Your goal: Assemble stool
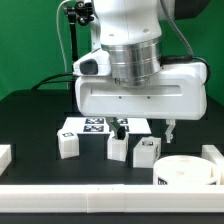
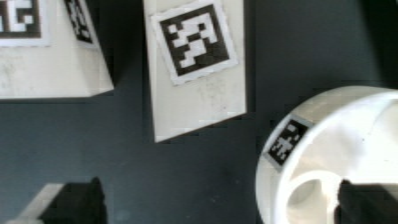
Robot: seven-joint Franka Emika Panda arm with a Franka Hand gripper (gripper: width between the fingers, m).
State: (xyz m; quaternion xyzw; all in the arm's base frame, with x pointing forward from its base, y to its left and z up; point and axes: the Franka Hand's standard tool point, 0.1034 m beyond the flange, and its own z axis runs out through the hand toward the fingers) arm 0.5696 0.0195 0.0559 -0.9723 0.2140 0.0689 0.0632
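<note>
The stool's round white seat [image 1: 190,172] lies flat at the front on the exterior view's right. Three short white tagged leg blocks [image 1: 68,143] [image 1: 118,148] [image 1: 146,152] stand in a row beside it. My gripper [image 1: 145,128] hangs open and empty just above and in front of the blocks, touching nothing. In the wrist view the seat [image 2: 338,160] shows a tag on its rim, and two leg blocks [image 2: 196,70] [image 2: 45,50] lie beyond it. The gripper [image 2: 222,210] has its two dark fingertips wide apart, one over the table, one [image 2: 374,205] over the seat.
The marker board [image 1: 95,126] lies flat behind the leg blocks. Plain white blocks sit at the exterior view's left edge [image 1: 4,155] and right edge [image 1: 212,153]. A long white rail [image 1: 80,195] runs along the front of the black table.
</note>
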